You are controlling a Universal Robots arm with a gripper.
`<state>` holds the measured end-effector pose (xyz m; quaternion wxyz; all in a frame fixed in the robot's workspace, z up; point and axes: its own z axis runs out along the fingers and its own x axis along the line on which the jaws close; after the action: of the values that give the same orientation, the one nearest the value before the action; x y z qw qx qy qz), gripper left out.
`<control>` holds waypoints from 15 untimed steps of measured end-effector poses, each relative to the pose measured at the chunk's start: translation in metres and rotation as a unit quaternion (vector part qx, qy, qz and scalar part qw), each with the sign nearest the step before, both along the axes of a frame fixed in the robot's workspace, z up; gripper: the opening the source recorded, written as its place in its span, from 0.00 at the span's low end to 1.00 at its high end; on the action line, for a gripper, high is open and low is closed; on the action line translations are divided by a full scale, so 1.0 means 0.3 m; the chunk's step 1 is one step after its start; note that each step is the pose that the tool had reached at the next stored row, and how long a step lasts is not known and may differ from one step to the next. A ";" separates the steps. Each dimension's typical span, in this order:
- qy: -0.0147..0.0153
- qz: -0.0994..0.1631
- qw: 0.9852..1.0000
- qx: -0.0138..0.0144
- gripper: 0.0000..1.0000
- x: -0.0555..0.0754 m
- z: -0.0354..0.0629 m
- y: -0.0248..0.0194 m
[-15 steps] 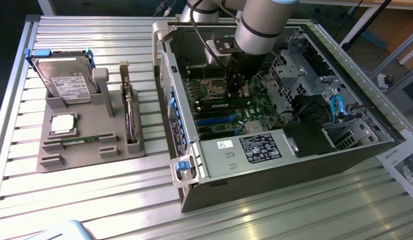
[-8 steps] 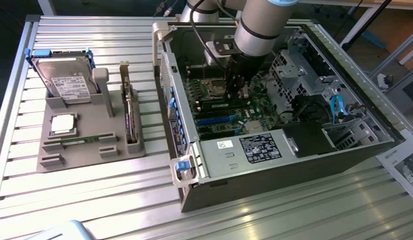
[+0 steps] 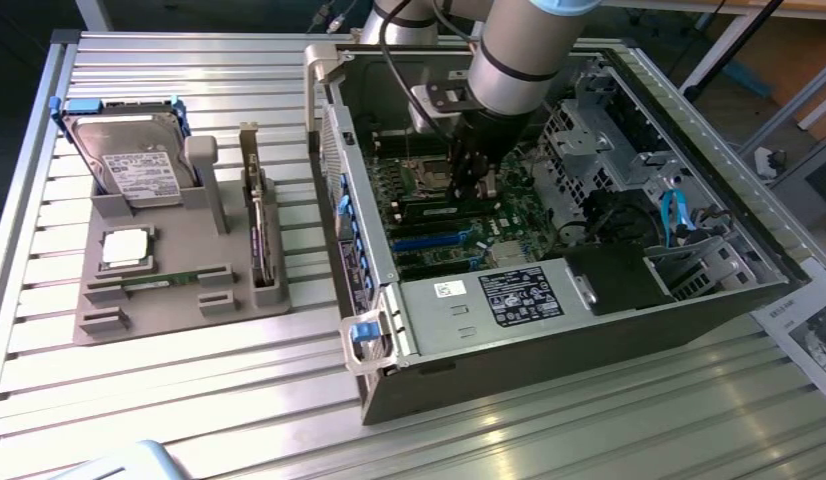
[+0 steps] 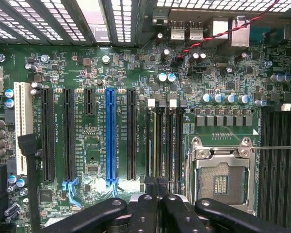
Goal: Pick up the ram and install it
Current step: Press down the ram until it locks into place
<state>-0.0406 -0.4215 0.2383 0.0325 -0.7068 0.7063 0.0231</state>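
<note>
In the wrist view the ram (image 4: 155, 145) shows edge-on as a thin green line along one of the black memory slots, beside the empty processor socket (image 4: 222, 182). My gripper (image 4: 157, 187) is shut, and its dark fingertips sit right over the near end of that green edge. I cannot tell whether they pinch the ram or only rest on it. In the exterior view the arm reaches down into the open computer case (image 3: 547, 330), with the gripper (image 3: 469, 190) low over the motherboard's middle.
A grey fixture (image 3: 173, 310) at the exterior view's left holds a hard drive (image 3: 133, 160), a silver processor chip (image 3: 126, 248), an upright expansion card (image 3: 260, 240) and a thin green strip (image 3: 160, 284). Case walls, drive cages and cables crowd the gripper. A blue card slot (image 4: 110, 136) lies nearby.
</note>
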 end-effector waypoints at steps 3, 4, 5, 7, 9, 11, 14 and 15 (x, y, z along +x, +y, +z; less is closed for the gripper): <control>0.000 0.000 1.000 0.000 0.10 0.000 -0.002 0.000; 0.000 0.000 1.000 0.000 0.10 0.000 -0.002 0.000; 0.000 0.000 1.000 0.000 0.10 0.000 -0.002 0.000; 0.000 0.000 1.000 0.000 0.10 0.000 -0.002 0.000; 0.000 0.000 1.000 0.000 0.10 0.000 -0.004 0.000; 0.000 0.000 1.000 0.000 0.10 0.000 -0.007 0.000; 0.000 0.000 1.000 0.000 0.10 0.000 -0.008 0.000; 0.000 0.000 1.000 0.000 0.10 0.000 -0.008 0.000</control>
<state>-0.0406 -0.4215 0.2358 0.0323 -0.7067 0.7064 0.0230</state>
